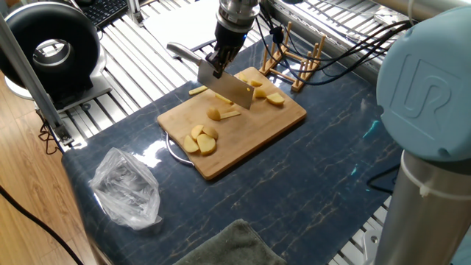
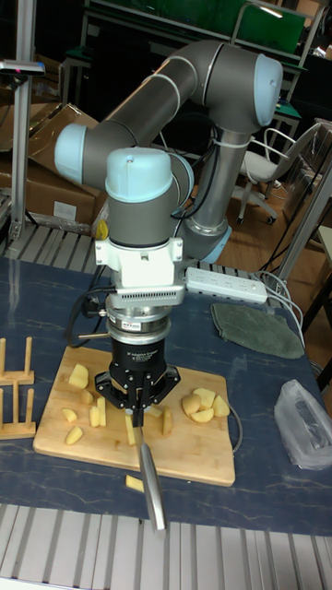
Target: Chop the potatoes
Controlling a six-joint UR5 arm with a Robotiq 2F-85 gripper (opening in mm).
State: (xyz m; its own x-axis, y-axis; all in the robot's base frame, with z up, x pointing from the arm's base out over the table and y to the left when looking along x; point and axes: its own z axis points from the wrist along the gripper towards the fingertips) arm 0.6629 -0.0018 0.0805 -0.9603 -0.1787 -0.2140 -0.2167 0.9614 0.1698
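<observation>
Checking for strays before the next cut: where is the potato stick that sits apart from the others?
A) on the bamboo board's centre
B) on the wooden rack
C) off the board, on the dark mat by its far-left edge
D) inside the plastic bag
C: the stray potato stick lies on the dark mat just off the bamboo board, below the knife that the claw holds.

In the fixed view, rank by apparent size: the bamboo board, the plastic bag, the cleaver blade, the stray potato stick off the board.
1. bamboo board
2. plastic bag, though it sits nearer the camera
3. cleaver blade
4. potato stick
</observation>
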